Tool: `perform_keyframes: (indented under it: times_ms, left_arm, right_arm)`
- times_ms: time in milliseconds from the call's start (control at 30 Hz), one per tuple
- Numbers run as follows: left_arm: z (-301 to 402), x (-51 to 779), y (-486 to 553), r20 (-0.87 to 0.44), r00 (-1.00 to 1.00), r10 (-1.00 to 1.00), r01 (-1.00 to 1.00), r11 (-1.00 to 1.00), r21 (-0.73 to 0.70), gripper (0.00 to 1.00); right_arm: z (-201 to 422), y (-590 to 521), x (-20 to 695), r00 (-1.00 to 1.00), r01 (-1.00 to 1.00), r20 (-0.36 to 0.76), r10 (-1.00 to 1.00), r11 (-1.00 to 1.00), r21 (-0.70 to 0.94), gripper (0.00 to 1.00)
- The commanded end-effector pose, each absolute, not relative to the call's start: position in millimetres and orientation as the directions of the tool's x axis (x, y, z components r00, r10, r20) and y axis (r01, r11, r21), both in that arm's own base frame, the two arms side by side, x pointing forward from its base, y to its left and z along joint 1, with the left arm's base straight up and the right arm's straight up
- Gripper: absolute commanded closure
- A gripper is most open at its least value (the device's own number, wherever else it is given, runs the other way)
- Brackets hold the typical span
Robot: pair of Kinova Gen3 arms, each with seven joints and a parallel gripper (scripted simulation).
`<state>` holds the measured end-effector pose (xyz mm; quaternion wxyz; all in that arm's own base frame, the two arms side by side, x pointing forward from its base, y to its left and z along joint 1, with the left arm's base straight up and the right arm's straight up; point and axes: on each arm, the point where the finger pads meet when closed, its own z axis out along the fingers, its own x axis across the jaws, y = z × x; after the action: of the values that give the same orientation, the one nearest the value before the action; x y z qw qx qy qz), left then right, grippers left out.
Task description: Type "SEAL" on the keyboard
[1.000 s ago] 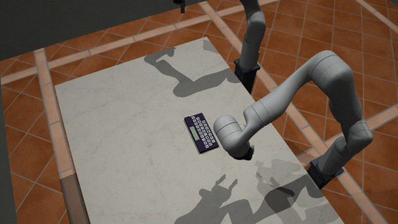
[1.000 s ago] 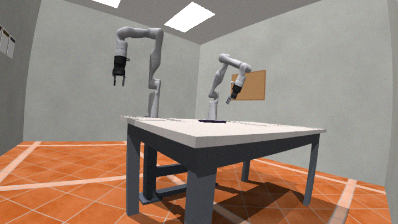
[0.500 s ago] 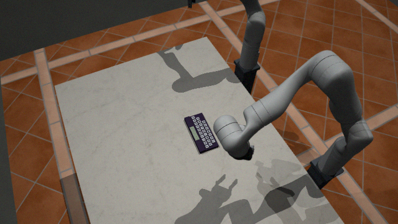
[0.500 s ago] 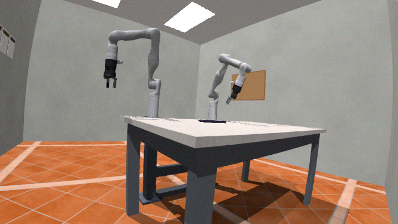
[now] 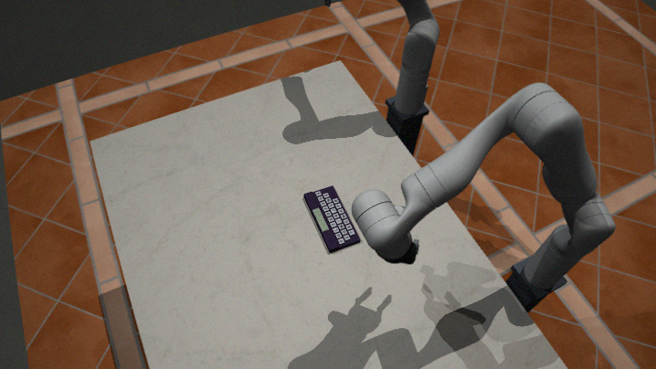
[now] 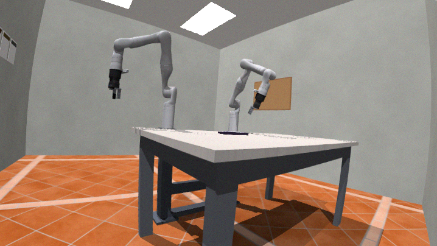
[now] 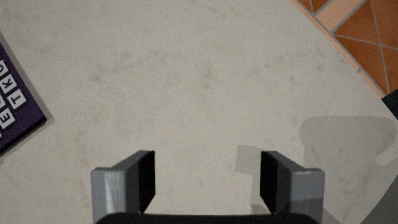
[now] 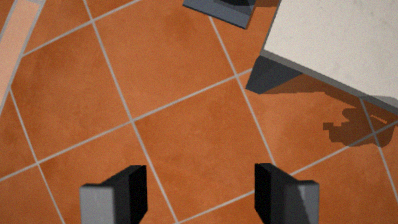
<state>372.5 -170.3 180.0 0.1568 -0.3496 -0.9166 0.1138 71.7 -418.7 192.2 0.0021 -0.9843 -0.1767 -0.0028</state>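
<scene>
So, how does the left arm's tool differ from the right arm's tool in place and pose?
The left tool is above the table; the right tool is beyond its edge, over the tiled floor.
In the exterior view, the left tool slants, while the right tool points almost straight down.
Both are open with nothing between the fingers.
</scene>
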Motion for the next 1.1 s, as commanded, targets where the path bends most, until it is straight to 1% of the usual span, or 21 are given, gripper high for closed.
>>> perform_keyframes:
  times_ms: [0, 233, 400, 833, 867, 1067]
  left_arm:
    - [180.6, 372.7, -170.4, 0.206, -0.707, 0.677, 0.606, 0.729, -0.318, 0.0]
    - [180.6, 372.7, -170.4, 0.206, -0.707, 0.677, 0.606, 0.729, -0.318, 0.0]
    - [180.6, 372.7, -170.4, 0.206, -0.707, 0.677, 0.606, 0.729, -0.318, 0.0]
    - [180.6, 372.7, -170.4, 0.206, -0.707, 0.677, 0.606, 0.729, -0.318, 0.0]
    - [180.6, 372.7, -170.4, 0.206, -0.707, 0.677, 0.606, 0.729, -0.318, 1.0]
    - [180.1, 373.2, -170.8, 0.206, -0.705, 0.678, 0.608, 0.728, -0.315, 1.0]
  right_arm:
    - [189.9, -422.1, 52.0, 0.964, 0.265, 0.005, 0.265, -0.964, -0.002, 0.0]
    - [184.2, -425.0, 11.6, 0.996, 0.086, 0.002, 0.086, -0.996, -0.001, 0.0]
    - [181.6, -425.0, -7.4, 1.0, 0.002, 0.001, 0.002, -1.0, 0.0, 0.0]
    - [180.4, -424.7, -16.4, 0.999, -0.039, 0.0, -0.039, -0.999, 0.0, 0.0]
    - [180.4, -424.7, -16.4, 0.999, -0.039, 0.0, -0.039, -0.999, 0.0, 0.0]
    - [180.4, -424.7, -16.4, 0.999, -0.039, 0.0, -0.039, -0.999, 0.0, 0.0]
